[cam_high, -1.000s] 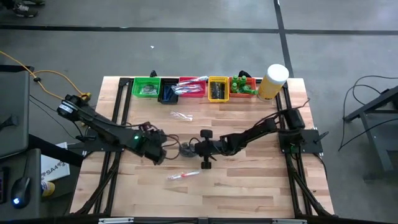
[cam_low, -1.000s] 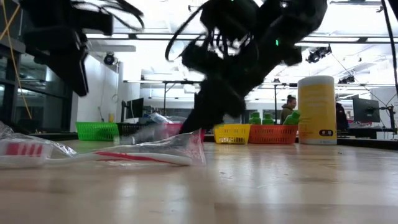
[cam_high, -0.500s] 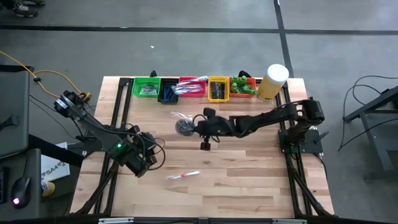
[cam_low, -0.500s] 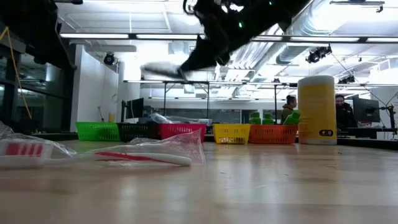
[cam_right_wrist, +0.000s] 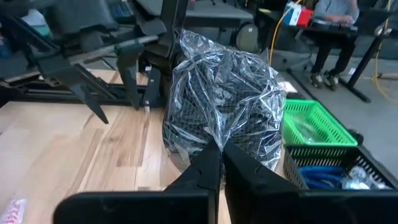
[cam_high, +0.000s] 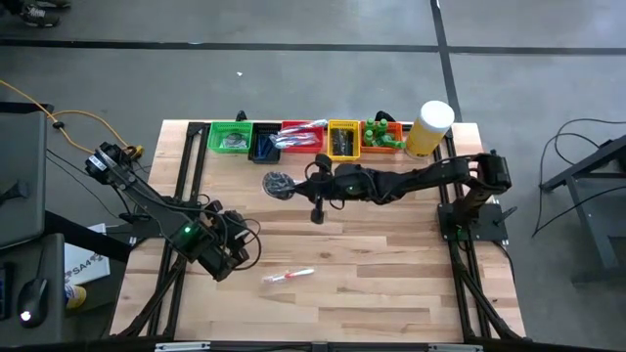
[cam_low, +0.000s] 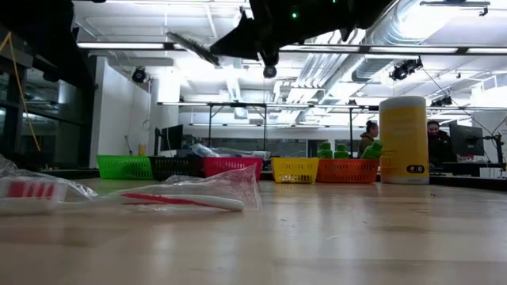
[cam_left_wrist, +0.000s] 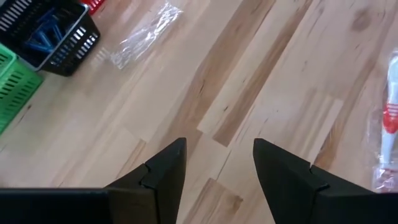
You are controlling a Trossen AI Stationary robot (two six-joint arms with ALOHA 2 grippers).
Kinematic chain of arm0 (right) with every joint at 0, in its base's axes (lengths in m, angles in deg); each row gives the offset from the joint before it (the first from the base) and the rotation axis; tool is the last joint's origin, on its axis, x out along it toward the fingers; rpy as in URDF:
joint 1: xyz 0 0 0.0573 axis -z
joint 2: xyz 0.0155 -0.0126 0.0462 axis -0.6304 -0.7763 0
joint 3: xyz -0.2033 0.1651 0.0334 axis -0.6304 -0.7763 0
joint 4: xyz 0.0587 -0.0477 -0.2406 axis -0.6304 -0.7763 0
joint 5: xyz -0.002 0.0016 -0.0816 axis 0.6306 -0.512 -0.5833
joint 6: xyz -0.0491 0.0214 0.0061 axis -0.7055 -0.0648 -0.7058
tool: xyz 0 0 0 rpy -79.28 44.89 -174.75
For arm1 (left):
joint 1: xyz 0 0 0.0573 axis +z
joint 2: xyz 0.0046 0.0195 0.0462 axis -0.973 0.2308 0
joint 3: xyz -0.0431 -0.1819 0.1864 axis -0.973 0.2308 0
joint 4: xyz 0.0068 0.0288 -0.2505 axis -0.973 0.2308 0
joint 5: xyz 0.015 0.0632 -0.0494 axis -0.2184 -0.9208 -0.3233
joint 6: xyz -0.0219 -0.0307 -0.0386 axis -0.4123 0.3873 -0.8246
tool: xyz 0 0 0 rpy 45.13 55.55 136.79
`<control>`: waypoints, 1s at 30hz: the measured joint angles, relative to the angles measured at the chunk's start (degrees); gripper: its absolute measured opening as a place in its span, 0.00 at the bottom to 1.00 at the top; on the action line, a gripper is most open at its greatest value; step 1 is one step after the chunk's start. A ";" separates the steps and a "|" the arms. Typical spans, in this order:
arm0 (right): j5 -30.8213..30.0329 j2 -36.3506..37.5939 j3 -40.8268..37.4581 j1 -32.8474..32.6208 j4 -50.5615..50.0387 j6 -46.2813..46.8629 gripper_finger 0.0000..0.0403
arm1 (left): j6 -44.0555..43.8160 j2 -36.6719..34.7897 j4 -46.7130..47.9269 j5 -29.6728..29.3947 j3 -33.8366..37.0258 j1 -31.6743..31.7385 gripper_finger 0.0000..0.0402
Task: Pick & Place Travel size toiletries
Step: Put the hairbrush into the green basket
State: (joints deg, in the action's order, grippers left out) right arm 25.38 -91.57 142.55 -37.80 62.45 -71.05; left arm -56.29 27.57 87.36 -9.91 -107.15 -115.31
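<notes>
Right now the right end effector [cam_high: 296, 184] is pinching the edge of a clear-wrapped dark disc [cam_high: 279, 184], carrying it above the surface just short of the row of bins. From the right wrist view the crinkled wrapper [cam_right_wrist: 221, 102] hangs beyond the pressed-together fingertips, with the green bin [cam_right_wrist: 314, 127] and the black bin [cam_right_wrist: 339, 171] ahead of it. The grip is only on plastic film, so the carry should be slow and level; a jerk could let the packet slip or swing. Which bin it belongs in is hard to judge from here, though the green bin [cam_high: 231, 137] seems to hold similar dark wrapped pieces. Bring the disc squarely over that opening, lower it close to the rim, then release. The left end effector [cam_high: 227, 260] waits well above the left-middle part of the surface, fingers [cam_left_wrist: 163, 174] spread and empty. A wrapped toothbrush [cam_high: 289, 277] and an empty-looking clear wrapper [cam_left_wrist: 144, 34] lie on the wood.
</notes>
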 joint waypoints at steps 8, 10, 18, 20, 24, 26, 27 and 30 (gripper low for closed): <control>-0.14 0.00 0.00 -0.17 -1.28 -1.30 0.01 | 0.00 0.02 -0.51 0.54 0.02 0.00 0.46; -0.18 0.00 0.00 -0.15 -2.03 -1.33 0.01 | -0.18 0.02 -0.69 1.17 0.02 0.00 0.46; -6.73 0.00 0.00 -0.59 -3.74 -4.19 0.01 | -2.19 0.02 -1.85 1.95 0.04 0.12 0.46; -7.01 0.08 0.00 -0.53 -3.72 -4.52 0.01 | -2.56 0.07 -1.22 2.22 0.10 1.63 0.46; -11.63 0.13 -0.07 -0.52 -4.29 -8.33 0.01 | -1.42 0.54 -1.31 -0.93 1.42 7.93 0.46; -16.34 0.17 -0.91 -0.52 -4.36 -11.64 0.01 | 0.84 0.50 -1.15 -1.31 1.57 11.91 0.46; -17.97 0.17 -1.42 -0.52 -4.72 -13.36 0.01 | 1.99 0.25 -1.28 -1.56 1.59 13.72 0.46; -20.30 0.17 -3.02 -0.48 -5.37 -16.76 0.01 | 5.37 -2.15 -2.93 -4.02 1.65 18.34 0.46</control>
State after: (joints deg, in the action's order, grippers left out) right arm 5.08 -91.39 139.52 -38.28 57.08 -87.81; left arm -50.92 25.43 84.44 -13.93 -105.50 -96.98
